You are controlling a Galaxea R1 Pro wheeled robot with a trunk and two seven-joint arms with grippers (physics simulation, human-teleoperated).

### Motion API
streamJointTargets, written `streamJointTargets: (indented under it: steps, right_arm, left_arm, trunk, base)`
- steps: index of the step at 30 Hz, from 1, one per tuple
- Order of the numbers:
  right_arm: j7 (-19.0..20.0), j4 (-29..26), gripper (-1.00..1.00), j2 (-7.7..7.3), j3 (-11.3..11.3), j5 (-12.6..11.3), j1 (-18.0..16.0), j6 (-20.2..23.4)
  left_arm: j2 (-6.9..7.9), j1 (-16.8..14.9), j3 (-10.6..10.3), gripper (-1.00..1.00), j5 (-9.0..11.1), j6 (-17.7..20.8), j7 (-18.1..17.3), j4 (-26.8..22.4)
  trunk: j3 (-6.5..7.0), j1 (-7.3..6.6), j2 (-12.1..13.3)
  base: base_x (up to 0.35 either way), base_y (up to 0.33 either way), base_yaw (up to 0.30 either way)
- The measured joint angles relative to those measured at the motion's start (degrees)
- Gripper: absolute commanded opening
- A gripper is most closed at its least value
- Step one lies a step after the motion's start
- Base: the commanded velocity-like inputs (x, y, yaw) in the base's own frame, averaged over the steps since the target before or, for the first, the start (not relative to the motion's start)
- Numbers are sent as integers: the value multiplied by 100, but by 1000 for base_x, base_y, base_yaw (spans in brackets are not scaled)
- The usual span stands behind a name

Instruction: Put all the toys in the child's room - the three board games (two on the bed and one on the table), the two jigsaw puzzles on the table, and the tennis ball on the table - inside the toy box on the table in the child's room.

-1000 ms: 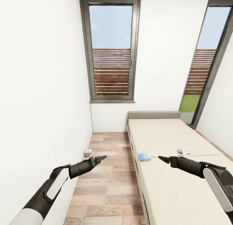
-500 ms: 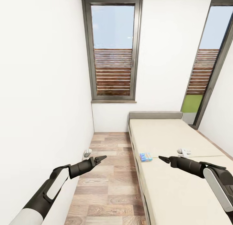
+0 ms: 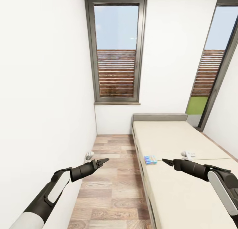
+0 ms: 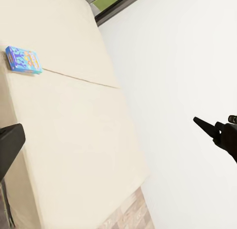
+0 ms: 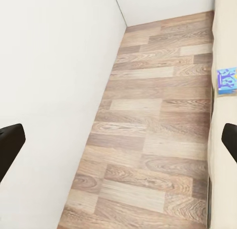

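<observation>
A small blue board game (image 3: 150, 160) lies flat on the cream bed (image 3: 172, 140), close to its floor-side edge. It also appears in the left wrist view (image 4: 23, 60) and the right wrist view (image 5: 227, 81). My left gripper (image 3: 103, 162) hangs open over the wooden floor, left of the bed and apart from the game. My right gripper (image 3: 166, 161) is open above the mattress, just right of the game and not touching it; its fingers (image 5: 10, 145) stand wide apart with nothing between them. The toy box, the table, the jigsaw puzzles and the tennis ball are out of view.
A white wall (image 3: 43, 90) runs along the left of a narrow wooden floor strip (image 3: 112, 176). Two tall windows (image 3: 116, 50) stand behind the grey headboard (image 3: 160, 117). A small white object (image 3: 187, 154) is part of my right arm, and another pale one (image 3: 89, 154) is part of my left arm.
The whole picture has drifted slightly, so the camera has moved a little. Both arms hold the same pose and the blue game lies where it was.
</observation>
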Motion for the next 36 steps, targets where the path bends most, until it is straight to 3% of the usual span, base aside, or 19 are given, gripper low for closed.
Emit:
streamJointTargets:
  steps: [11,36]
  right_arm:
    - [-1,-1,100,0,-4,0,1,1]
    - [-8,-1,100,0,0,0,1,2]
  left_arm:
    - [0,0,0,100,0,-1,-1,0]
    - [0,0,0,100,1,-2,-1,1]
  trunk:
    - [0,0,0]
    - [0,0,0]
  base:
    - [0,133,1]
    - [0,17,0]
